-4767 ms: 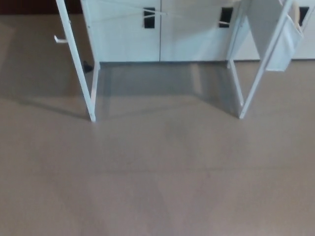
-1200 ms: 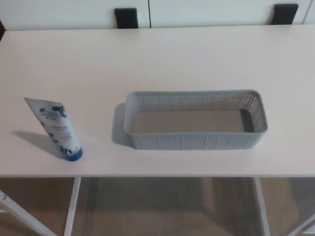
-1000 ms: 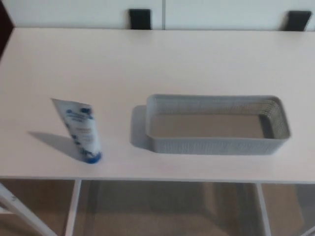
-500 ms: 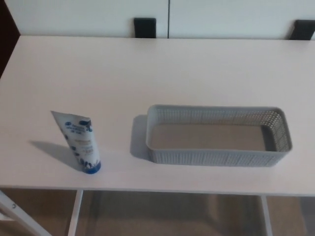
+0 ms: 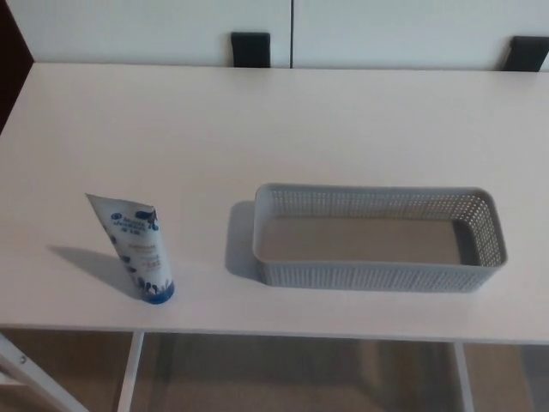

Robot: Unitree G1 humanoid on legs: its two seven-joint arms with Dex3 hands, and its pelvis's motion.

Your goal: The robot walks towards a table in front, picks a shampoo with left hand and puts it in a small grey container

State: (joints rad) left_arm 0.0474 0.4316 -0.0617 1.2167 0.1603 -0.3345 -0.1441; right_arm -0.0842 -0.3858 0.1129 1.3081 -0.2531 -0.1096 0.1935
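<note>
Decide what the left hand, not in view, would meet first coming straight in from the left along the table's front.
Probably the shampoo tube, standing cap-down; the grey container lies beyond it. With the left hand unseen, its real heading is unknown.

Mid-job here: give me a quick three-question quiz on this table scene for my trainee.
1. True or false: the shampoo tube stands cap-down on the table.
2. The grey container holds: A) nothing B) the tube C) a cup.
3. Fill in: by the robot's own sides, the tube stands to the container's ___.
Key: 1 true; 2 A; 3 left.
</note>
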